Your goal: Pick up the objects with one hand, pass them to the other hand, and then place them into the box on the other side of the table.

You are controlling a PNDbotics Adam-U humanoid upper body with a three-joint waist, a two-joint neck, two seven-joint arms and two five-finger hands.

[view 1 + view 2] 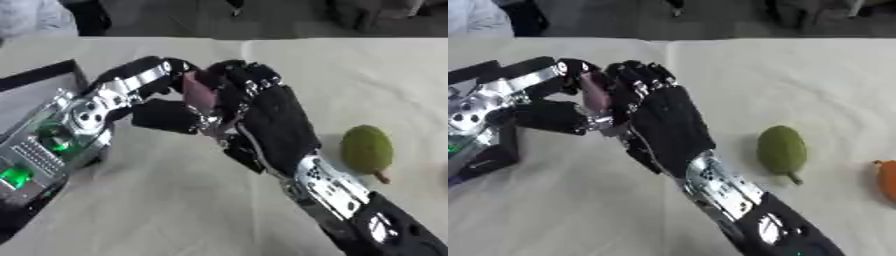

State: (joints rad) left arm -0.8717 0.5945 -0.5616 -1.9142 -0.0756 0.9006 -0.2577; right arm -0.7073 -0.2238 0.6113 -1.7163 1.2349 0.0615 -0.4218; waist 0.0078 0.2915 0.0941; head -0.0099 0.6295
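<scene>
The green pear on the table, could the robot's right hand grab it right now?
Probably not yet. The right hand is busy, curled with the left hand around a reddish-brown object mid-pass. The green pear lies bare beside the right forearm, nothing covering it, so it looks reachable once that hand is free.

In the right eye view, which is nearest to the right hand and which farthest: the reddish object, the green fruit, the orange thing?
From the right hand:
1. Reddish object, touching its fingers, between both hands.
2. Green fruit, on the table, to its right.
3. Orange thing, at the right edge.

Pale cloth-covered table [367, 75], dark floor [262, 20] beyond.
</scene>
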